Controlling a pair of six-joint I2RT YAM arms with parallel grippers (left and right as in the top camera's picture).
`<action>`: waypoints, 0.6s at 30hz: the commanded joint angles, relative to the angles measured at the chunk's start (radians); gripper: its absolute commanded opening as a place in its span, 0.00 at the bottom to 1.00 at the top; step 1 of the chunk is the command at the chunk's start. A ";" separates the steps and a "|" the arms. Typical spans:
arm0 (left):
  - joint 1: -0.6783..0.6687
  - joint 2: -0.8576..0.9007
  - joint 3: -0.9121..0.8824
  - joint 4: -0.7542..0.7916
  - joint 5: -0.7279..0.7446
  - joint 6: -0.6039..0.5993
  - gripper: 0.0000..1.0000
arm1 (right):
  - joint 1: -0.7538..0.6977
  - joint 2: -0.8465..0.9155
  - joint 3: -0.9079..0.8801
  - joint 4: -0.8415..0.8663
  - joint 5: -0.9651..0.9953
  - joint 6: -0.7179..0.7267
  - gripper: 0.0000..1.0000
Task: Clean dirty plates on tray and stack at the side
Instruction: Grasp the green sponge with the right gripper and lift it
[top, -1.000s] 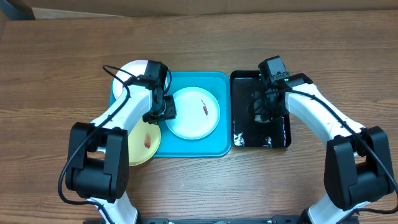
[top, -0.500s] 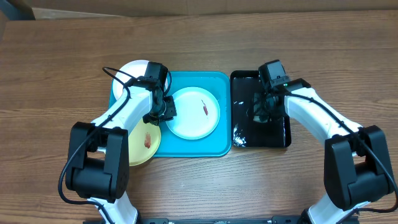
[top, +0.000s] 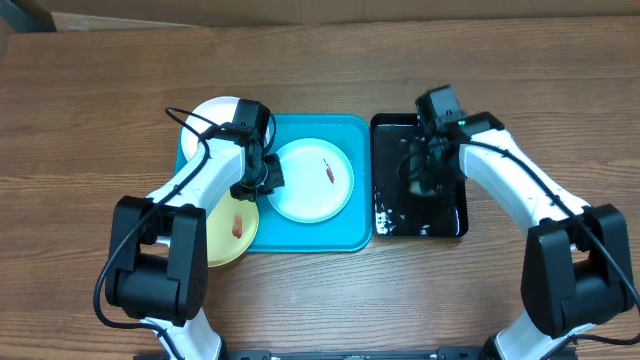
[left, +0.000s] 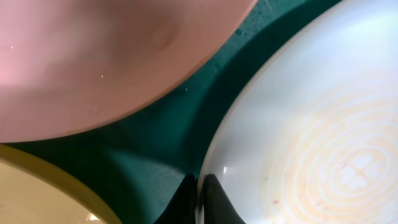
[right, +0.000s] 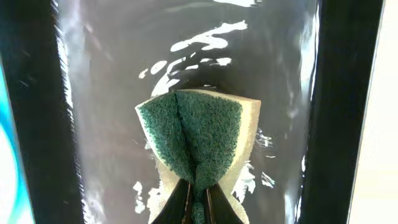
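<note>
Three round plates of like size are seen at the turquoise tray (top: 300, 238), which lies on the wooden bench (top: 100, 150) and has rounded corners and a raised rim. The light blue plate (top: 305, 190) lies flat inside the tray, and a short reddish smear (top: 328, 172) is seen right of its middle. In the left wrist view faint concentric rings and a few reddish specks are seen on its face (left: 311, 137). The white plate (top: 212, 115) is set over the tray's far left corner and is partly hidden by the left arm; from the wrist it is shown with a pinkish cast (left: 112, 56). The yellow-green plate (top: 228, 240) lies at the tray's near left edge, overlapping the rim, and is marked by a reddish streak (top: 236, 225) near its middle.

The left hand (top: 262, 180) is lowered at the left rim of the light blue plate, and its fingertips (left: 211, 200) are seen pinched together on that rim.

The right hand (top: 425, 172) is held over the glossy black tray (top: 445, 215), just beside the turquoise one. It is closed tight on a sponge (right: 199, 134) with a green scouring face and a pale foam body, which is folded by the squeeze. Wet glints are seen on the black tray's floor (right: 99, 93).
</note>
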 joint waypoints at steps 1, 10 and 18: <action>-0.008 0.010 -0.005 0.000 -0.012 -0.003 0.05 | 0.005 -0.005 -0.026 0.036 -0.006 0.000 0.04; -0.008 0.010 -0.005 0.000 -0.005 -0.003 0.05 | 0.005 -0.005 -0.208 0.286 -0.005 0.001 0.04; -0.008 0.010 -0.005 0.001 -0.006 -0.003 0.04 | 0.005 -0.110 -0.011 0.073 -0.005 -0.008 0.04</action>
